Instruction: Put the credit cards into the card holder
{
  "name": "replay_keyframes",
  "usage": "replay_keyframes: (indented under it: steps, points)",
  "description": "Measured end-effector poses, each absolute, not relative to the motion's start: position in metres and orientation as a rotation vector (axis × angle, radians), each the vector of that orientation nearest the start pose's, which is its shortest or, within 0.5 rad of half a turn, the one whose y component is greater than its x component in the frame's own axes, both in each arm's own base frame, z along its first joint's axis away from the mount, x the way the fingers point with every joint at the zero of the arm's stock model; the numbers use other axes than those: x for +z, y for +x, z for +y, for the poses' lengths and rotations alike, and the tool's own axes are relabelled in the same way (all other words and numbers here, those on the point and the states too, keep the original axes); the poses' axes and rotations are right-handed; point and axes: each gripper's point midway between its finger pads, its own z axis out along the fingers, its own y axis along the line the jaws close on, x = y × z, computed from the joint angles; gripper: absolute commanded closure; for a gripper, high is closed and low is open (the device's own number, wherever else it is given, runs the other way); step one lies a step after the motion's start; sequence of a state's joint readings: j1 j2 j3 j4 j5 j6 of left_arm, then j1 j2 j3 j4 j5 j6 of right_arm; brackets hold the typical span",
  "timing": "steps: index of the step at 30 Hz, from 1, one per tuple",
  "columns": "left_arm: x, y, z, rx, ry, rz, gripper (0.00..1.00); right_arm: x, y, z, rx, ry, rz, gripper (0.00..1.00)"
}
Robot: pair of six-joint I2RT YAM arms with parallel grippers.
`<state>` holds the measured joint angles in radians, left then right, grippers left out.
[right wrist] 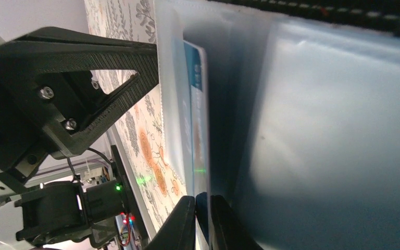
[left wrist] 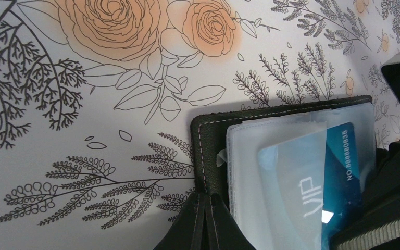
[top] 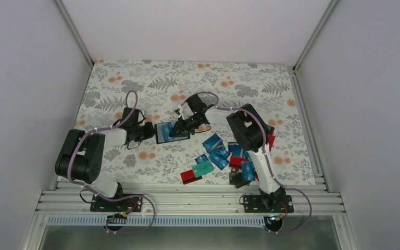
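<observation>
Holder (top: 165, 132): black stitched case with clear inner sleeves, lying open on the flowered cloth (top: 198, 78), directly between the two grippers. At one end the left gripper (left wrist: 207, 202) is pinching its black stitched edge, fingers pressed together on it. The sleeves are fanning out just beyond those fingertips and to their right. At the opposite end the right gripper (right wrist: 203, 203) is facing in, fingers almost pressed together and pinching the near edge of one blue card (right wrist: 198, 99).

Held card: blue, printed "VIP" with a number line beside it. From the right wrist it is showing edge-on, running straight out ahead of the right fingertips and in among the clear sleeves. From the left wrist part of it is lying under frosted plastic, while a bare blue strip is showing on the side nearest the right gripper. How deep it is sitting in the sleeve cannot be told.

Loose cards (top: 221, 153): a heap of mostly blue ones, with red, teal and black pieces. They are lying on the cloth nearer the arm bases than the right gripper, alongside that arm's forearm and well apart from the left gripper. One red card (top: 190, 176) is lying at the edge of the heap, on the side toward the arm bases.

Both grippers are standing near each other, with only the holder between them.
</observation>
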<state>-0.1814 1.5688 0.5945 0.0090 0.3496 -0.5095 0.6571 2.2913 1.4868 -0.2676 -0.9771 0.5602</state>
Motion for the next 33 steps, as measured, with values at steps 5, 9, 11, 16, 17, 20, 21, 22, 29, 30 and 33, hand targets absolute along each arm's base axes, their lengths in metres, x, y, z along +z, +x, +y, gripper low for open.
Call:
replay_keyframes:
  steps: [5,9,11,16,17,20,21,22,29,30,33]
  points:
    - [0.015,0.324,-0.119,-0.708,-0.286,2.587,0.98,0.026,0.295,0.414,1.629,-0.531,2.829,0.74]
    - [0.015,0.323,-0.119,-0.709,-0.287,2.588,0.98,0.030,0.294,0.415,1.613,-0.535,2.830,0.67]
    - [0.015,0.323,-0.120,-0.709,-0.286,2.590,0.98,0.031,0.293,0.414,1.599,-0.534,2.835,0.62]
    - [0.015,0.320,-0.119,-0.709,-0.286,2.594,0.98,0.035,0.293,0.409,1.525,-0.551,2.847,0.51]
    - [0.015,0.320,-0.120,-0.710,-0.286,2.595,0.98,0.036,0.293,0.407,1.503,-0.554,2.850,0.48]
    - [0.015,0.319,-0.120,-0.711,-0.283,2.595,0.98,0.038,0.293,0.402,1.440,-0.566,2.860,0.43]
    - [0.015,0.319,-0.120,-0.711,-0.284,2.595,0.98,0.038,0.293,0.400,1.418,-0.572,2.864,0.41]
    - [0.015,0.319,-0.120,-0.711,-0.283,2.595,0.98,0.039,0.293,0.398,1.396,-0.579,2.866,0.40]
    - [0.015,0.319,-0.120,-0.712,-0.282,2.592,0.98,0.040,0.296,0.387,1.255,-0.614,2.887,0.31]
    - [0.015,0.319,-0.120,-0.712,-0.282,2.593,0.98,0.040,0.296,0.386,1.238,-0.621,2.888,0.30]
    - [0.015,0.318,-0.120,-0.713,-0.282,2.591,0.98,0.042,0.299,0.381,1.173,-0.634,2.890,0.28]
